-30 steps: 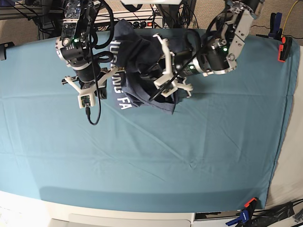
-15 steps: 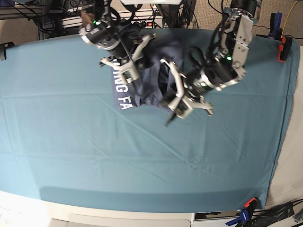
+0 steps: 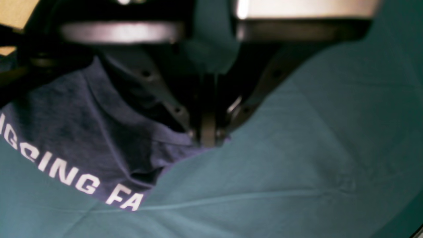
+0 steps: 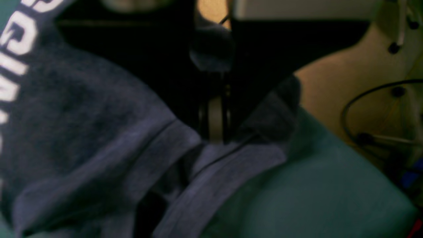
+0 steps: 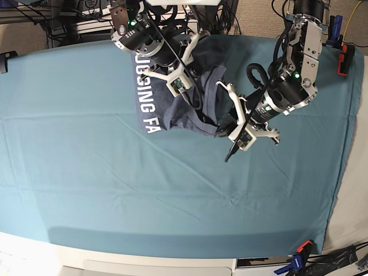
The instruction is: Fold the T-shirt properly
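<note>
T-shirt (image 5: 172, 100) bunched — both grippers clamped

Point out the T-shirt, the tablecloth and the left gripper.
T-shirt (image 5: 150, 103), base view, on the panel with the white lettering.
Tablecloth (image 5: 115, 190), base view, bare teal area in front of the shirt.
Left gripper (image 3: 207, 140), left wrist view, at the shut fingertips pinching the shirt's edge.

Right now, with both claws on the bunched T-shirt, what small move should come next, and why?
Probably draw the two claws apart to spread the cloth. The T-shirt lies crumpled on the teal tablecloth; the left claw is shut on one edge, the right claw shut on a hemmed edge, and folds sag between them.
</note>
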You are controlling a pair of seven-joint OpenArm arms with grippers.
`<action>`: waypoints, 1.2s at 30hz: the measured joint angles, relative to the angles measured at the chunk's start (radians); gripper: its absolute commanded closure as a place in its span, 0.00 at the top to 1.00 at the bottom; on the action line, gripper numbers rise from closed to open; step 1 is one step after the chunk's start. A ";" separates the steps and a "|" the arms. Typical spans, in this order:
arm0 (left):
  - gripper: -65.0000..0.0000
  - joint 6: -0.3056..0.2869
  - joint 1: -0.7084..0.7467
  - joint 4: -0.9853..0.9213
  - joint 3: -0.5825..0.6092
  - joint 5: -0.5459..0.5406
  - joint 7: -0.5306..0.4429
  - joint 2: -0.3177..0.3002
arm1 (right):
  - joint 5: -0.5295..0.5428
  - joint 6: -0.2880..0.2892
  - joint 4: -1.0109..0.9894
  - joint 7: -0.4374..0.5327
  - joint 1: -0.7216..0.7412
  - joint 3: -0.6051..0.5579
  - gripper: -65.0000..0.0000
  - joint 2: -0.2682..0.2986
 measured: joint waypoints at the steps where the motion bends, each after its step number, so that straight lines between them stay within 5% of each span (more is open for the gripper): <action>1: 0.00 0.000 0.002 0.000 0.000 0.000 0.001 -0.001 | -0.025 0.000 0.000 0.007 0.008 0.001 0.00 0.000; 4: 0.00 0.019 0.013 0.000 0.001 0.005 0.037 -0.006 | -0.106 0.000 0.000 0.012 0.051 0.005 0.00 0.000; 10: 0.00 0.161 0.080 0.000 -0.012 0.140 0.074 -0.073 | -0.235 -0.045 0.000 0.065 0.172 0.005 0.00 0.000; 15: 0.00 0.165 0.188 0.000 -0.052 0.135 0.107 -0.138 | -0.316 -0.117 -0.005 0.094 0.263 0.047 0.00 -0.001; 27: 0.00 0.014 0.499 0.106 -0.143 -0.131 0.168 -0.239 | -0.246 -0.127 -0.185 0.095 0.361 0.328 0.00 -0.003; 36: 0.00 -0.032 0.587 0.292 -0.135 -0.137 0.141 -0.236 | -0.188 -0.053 -0.432 0.098 0.474 0.339 0.00 -0.003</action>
